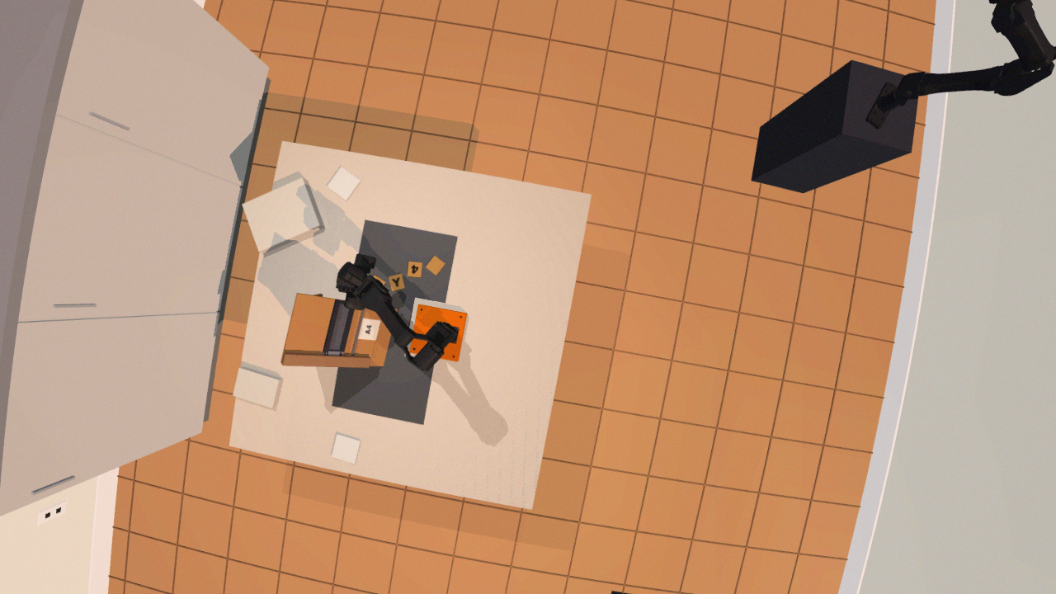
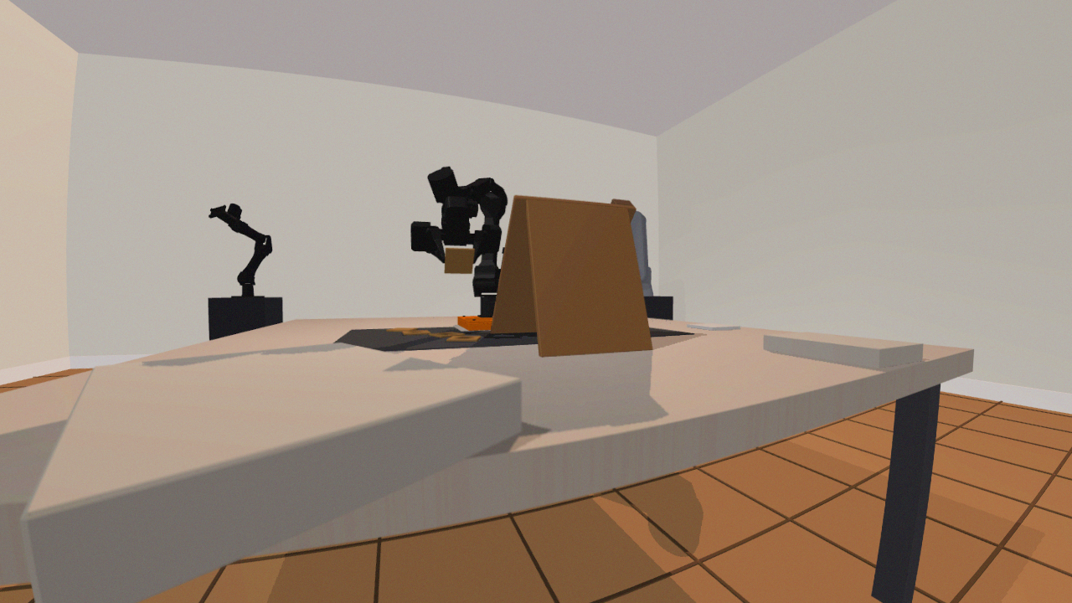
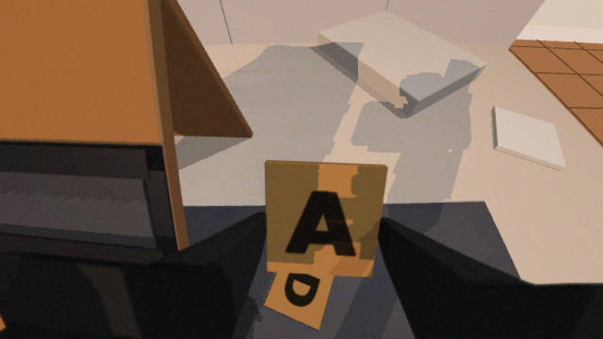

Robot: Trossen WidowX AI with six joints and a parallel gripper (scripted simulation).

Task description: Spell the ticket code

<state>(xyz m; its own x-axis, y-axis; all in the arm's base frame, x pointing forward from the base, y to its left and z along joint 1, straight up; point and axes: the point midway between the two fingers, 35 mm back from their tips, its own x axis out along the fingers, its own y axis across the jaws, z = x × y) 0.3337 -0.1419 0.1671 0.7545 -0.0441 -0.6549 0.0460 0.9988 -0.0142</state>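
My gripper (image 1: pixel 357 279) (image 2: pixel 458 253) (image 3: pixel 321 223) is shut on the letter A tile (image 2: pixel 458 262) (image 3: pixel 287 202), held upright above the dark mat, beside the board. The D tile (image 1: pixel 379 281) (image 3: pixel 301 294) lies below it, partly covered. The Y tile (image 1: pixel 396 282), the 4 tile (image 1: pixel 415 268) and a tile with no visible letter (image 1: pixel 436 264) lie on the mat. The wooden board (image 1: pixel 308 325) (image 2: pixel 592 277) (image 3: pixel 71 71) leans like a tent. Its dark rail (image 1: pixel 337 327) (image 3: pixel 71 202) shows no tile in its visible part. The ticket (image 1: pixel 368 329) appears to read A4, turned sideways.
The dark mat (image 1: pixel 379 395) (image 3: pixel 462 226) runs under the board. A large pale block (image 1: pixel 284 218) (image 2: pixel 300 427) (image 3: pixel 400 56) and a thin white square (image 1: pixel 343 183) (image 3: pixel 528 138) lie beyond the gripper. Another pale block (image 1: pixel 256 386) (image 2: pixel 832 348) lies past the board. The arm's orange base (image 1: pixel 431 313) is near the tiles.
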